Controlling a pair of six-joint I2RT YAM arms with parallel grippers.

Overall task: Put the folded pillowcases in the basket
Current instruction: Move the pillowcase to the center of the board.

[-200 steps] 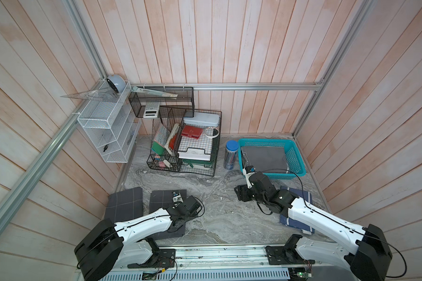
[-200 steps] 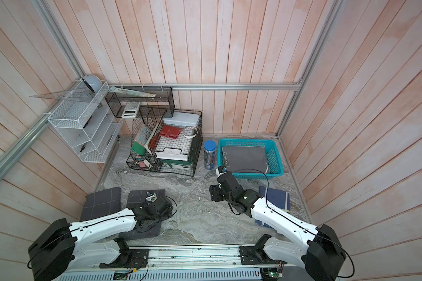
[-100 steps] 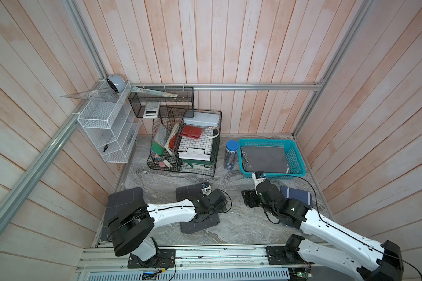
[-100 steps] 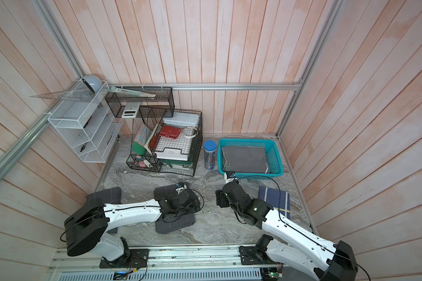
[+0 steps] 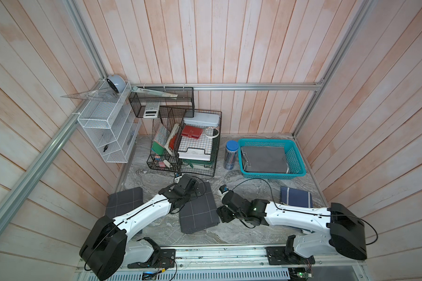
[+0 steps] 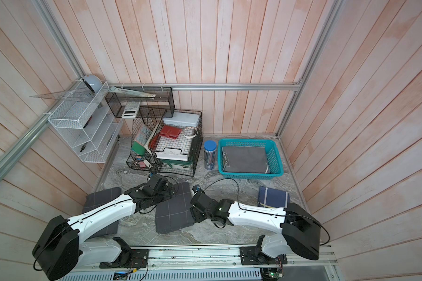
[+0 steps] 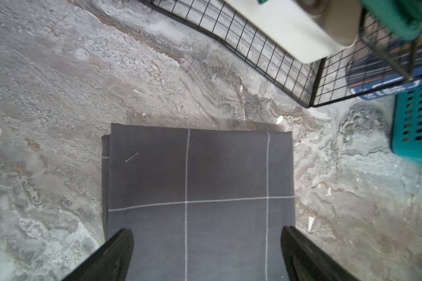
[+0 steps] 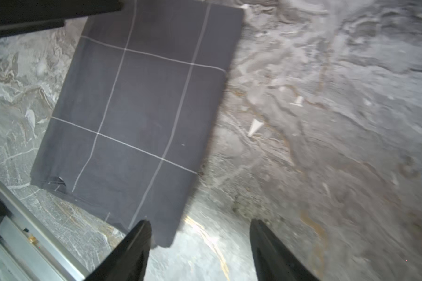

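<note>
Marble tabletop [image 5: 229,234]: folded pillowcase [image 5: 197,211], dragged to lower centre, just released by left gripper [image 7: 206,239]; right gripper [image 8: 200,225], empty and agape, nears its right edge.

In a top view, a dark grey checked pillowcase [image 5: 199,214] lies flat at lower centre. The left gripper [image 5: 195,191] sits over its upper edge and the right gripper [image 5: 221,215] is at its right edge; the jaws of both are hard to read against the dark cloth. The teal basket [image 5: 300,171], right of centre, holds a grey folded cloth [image 5: 264,159].
</note>
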